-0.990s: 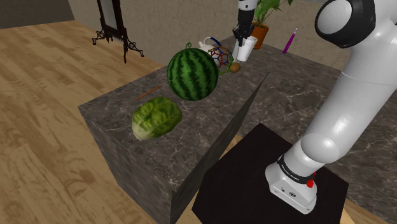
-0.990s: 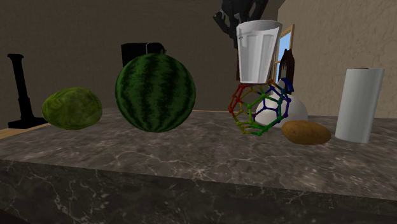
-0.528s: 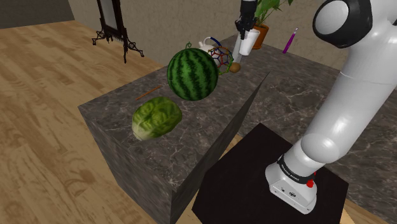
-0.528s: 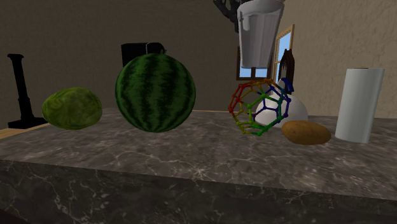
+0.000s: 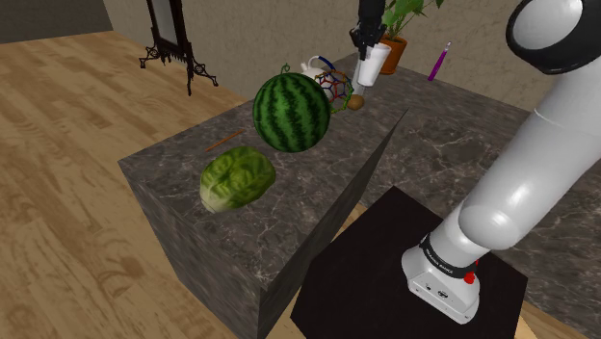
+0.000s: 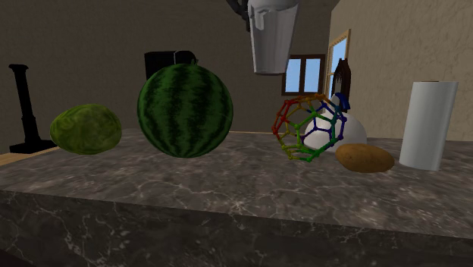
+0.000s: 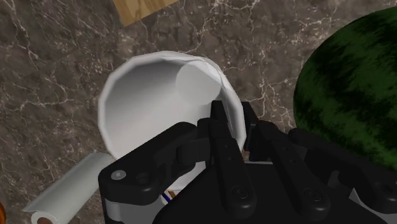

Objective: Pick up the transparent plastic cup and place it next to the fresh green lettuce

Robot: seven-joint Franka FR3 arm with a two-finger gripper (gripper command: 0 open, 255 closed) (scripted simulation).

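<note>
The cup point(image 6: 271, 39) is drawn plain white and hangs upright, high above the dark marble counter point(image 6: 227, 190). My black gripper point(image 7: 234, 122) is shut on its rim, one finger inside and one outside the wall. In the second exterior view the cup is above the gap between the watermelon point(image 6: 185, 111) and a coloured wire polyhedron point(image 6: 302, 129). The green lettuce point(image 5: 237, 178) lies near the counter's front corner in the shoulder view, with the watermelon point(image 5: 291, 112) between it and the cup point(image 5: 368, 70). The lettuce point(image 6: 86, 128) sits at the second exterior view's far left.
A potato point(image 6: 364, 158), a white paper roll point(image 6: 428, 125) and a white rounded object point(image 6: 345, 135) stand on the second exterior view's right. A potted plant point(image 5: 397, 29) and purple pen point(image 5: 439, 60) are behind. A thin stick point(image 5: 223, 141) lies near the lettuce.
The cup has risen in my gripper and moved off the polyhedron toward the watermelon, leftward in the second exterior view. Nothing on the counter has moved.
</note>
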